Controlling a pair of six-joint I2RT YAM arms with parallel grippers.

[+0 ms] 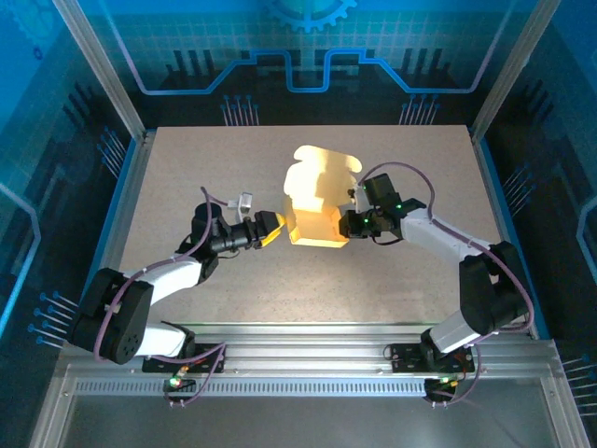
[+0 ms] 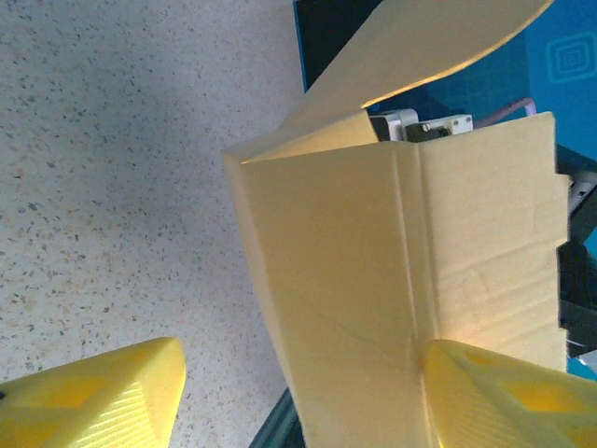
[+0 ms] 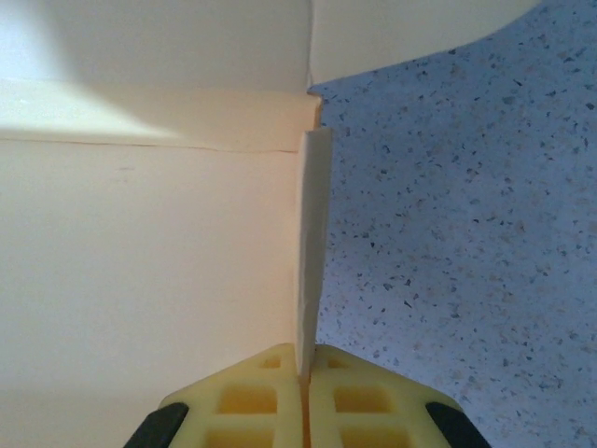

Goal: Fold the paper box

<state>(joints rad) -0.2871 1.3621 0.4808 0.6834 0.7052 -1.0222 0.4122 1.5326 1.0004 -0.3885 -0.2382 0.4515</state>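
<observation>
The paper box [image 1: 317, 210] is pale yellow card, partly folded and standing upright at the table's middle, with a rounded flap raised at the back. My right gripper [image 1: 351, 224] is at its right side. In the right wrist view the right gripper [image 3: 306, 373] is shut on the thin edge of a box wall [image 3: 312, 252]. My left gripper [image 1: 276, 230] is at the box's left side. In the left wrist view the left gripper [image 2: 303, 397] is open astride a box panel [image 2: 345, 280]; the right finger [image 2: 508, 392] touches the card, while the left finger [image 2: 93, 397] is apart from it.
The speckled grey table [image 1: 187, 168] lies bare around the box. Blue enclosure walls [image 1: 308, 56] and aluminium posts border it. A metal rail [image 1: 308, 359] with both arm bases runs along the near edge.
</observation>
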